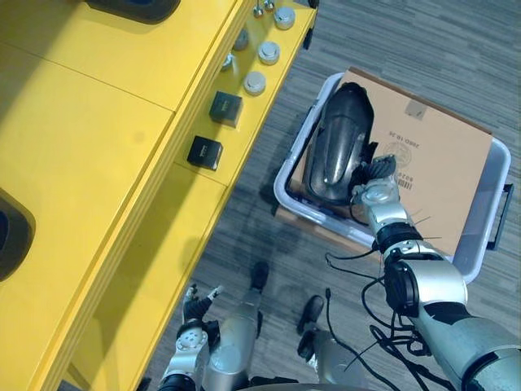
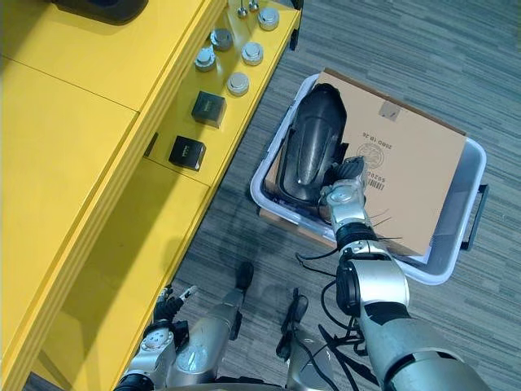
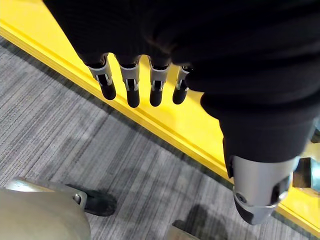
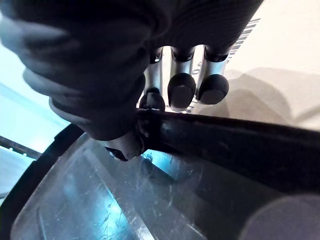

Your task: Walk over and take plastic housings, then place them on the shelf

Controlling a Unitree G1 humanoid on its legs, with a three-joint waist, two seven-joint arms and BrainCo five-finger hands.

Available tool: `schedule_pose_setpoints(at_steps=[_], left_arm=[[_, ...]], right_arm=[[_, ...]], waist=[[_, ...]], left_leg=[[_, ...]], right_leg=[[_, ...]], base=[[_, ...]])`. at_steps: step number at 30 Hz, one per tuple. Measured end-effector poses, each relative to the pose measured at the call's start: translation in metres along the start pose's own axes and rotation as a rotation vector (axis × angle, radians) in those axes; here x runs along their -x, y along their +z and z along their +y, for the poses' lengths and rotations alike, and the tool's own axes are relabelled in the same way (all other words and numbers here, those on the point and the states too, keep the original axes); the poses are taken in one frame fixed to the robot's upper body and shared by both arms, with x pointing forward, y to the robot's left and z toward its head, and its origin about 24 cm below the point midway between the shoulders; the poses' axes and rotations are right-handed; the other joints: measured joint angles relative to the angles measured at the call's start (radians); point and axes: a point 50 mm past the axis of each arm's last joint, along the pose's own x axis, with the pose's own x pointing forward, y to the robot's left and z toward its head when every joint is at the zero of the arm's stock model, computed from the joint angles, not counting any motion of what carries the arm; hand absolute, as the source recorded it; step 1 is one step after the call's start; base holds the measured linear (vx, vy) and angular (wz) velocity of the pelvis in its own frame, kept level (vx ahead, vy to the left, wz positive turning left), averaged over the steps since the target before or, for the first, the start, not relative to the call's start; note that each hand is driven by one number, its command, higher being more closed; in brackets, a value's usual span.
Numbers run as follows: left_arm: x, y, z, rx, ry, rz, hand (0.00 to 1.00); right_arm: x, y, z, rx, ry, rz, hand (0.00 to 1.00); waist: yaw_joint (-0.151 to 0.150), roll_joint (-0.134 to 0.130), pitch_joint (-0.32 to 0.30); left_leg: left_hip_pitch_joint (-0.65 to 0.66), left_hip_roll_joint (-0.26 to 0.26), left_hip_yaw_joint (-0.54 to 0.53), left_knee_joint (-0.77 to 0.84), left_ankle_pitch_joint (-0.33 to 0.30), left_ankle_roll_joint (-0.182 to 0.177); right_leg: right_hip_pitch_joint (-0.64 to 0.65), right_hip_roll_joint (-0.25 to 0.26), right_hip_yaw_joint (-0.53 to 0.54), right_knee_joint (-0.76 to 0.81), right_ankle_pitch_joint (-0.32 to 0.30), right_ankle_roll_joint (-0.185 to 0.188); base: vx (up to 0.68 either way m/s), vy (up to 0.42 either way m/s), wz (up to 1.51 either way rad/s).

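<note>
A long black plastic housing [image 1: 338,142] lies in a clear plastic bin [image 1: 488,236] on the floor, resting on brown cardboard [image 1: 444,159]. My right hand [image 1: 376,181] is at the housing's near edge. In the right wrist view its fingers [image 4: 182,90] curl over the housing's dark rim [image 4: 230,145] and the thumb presses from the other side. My left hand [image 1: 194,314] hangs low beside the yellow shelf [image 1: 98,163], its fingers [image 3: 132,87] relaxed and holding nothing.
The shelf's lower board carries two small black boxes [image 1: 225,107] and several round metal parts [image 1: 255,82]. Dark housings sit on the top board at the far end [image 1: 134,8] and at the left edge [image 1: 12,232]. Grey carpet lies between shelf and bin.
</note>
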Motion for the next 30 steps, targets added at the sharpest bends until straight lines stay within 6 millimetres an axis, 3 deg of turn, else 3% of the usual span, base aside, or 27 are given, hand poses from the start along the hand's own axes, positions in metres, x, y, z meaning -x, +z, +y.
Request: schedule_pose_setpoints(at_steps=[4, 7, 12, 18, 22, 24, 30], left_arm=[[0.0, 0.0, 0.0, -0.002, 0.0, 0.002, 0.0], [0.003, -0.003, 0.002, -0.007, 0.002, 0.002, 0.0], [0.012, 0.014, -0.002, -0.002, -0.024, -0.112, 0.0], [0.032, 0.078, -0.02, 0.029, -0.106, -0.411, 0.0], [0.057, 0.125, -0.026, 0.094, -0.135, -0.638, 0.0], [0.076, 0.153, -0.025, 0.153, -0.139, -0.778, 0.0], [0.109, 0.205, -0.029, 0.23, -0.141, -1.038, 0.0]], right_arm=[[0.006, -0.002, -0.005, -0.035, -0.024, -0.057, 1.0], [0.017, 0.002, -0.011, -0.084, -0.065, -0.134, 1.0], [0.037, -0.026, -0.026, -0.096, -0.161, -0.139, 1.0], [0.06, -0.025, -0.036, -0.115, -0.217, -0.225, 1.0], [0.081, -0.007, -0.036, -0.157, -0.233, -0.343, 1.0], [0.095, 0.008, -0.035, -0.191, -0.229, -0.419, 1.0], [0.126, 0.04, -0.026, -0.284, -0.16, -0.593, 1.0]], waist=[[-0.003, -0.004, -0.003], [-0.025, -0.015, -0.013], [-0.041, -0.036, -0.069], [-0.076, -0.032, -0.141], [-0.085, -0.031, -0.163], [-0.105, -0.032, -0.194], [-0.11, -0.033, -0.227]], left_leg=[[0.016, 0.0, 0.005, -0.014, 0.002, -0.002], [0.029, -0.001, 0.006, -0.022, 0.002, -0.002], [0.046, -0.004, 0.005, -0.033, 0.002, -0.002], [0.074, -0.004, 0.0, -0.04, 0.002, -0.003], [0.106, -0.004, 0.0, -0.064, 0.002, -0.004], [0.111, -0.005, 0.002, -0.076, 0.004, -0.004], [0.144, -0.006, 0.017, -0.083, 0.007, -0.002]], right_leg=[[0.007, -0.002, 0.004, -0.002, 0.0, 0.0], [0.019, -0.003, 0.005, -0.007, 0.0, 0.0], [0.038, -0.003, 0.004, -0.024, -0.001, 0.001], [0.069, -0.001, 0.002, -0.037, -0.002, 0.003], [0.084, -0.002, 0.004, -0.037, -0.006, 0.006], [0.086, -0.004, 0.004, -0.04, -0.006, 0.006], [0.11, -0.004, 0.011, -0.056, -0.006, 0.006]], base=[[-0.01, 0.003, -0.03], [0.01, -0.002, -0.01], [0.04, -0.009, 0.02], [-0.02, 0.002, -0.01], [-0.04, 0.01, -0.05], [0.0, 0.0, 0.0], [0.03, 0.004, -0.06]])
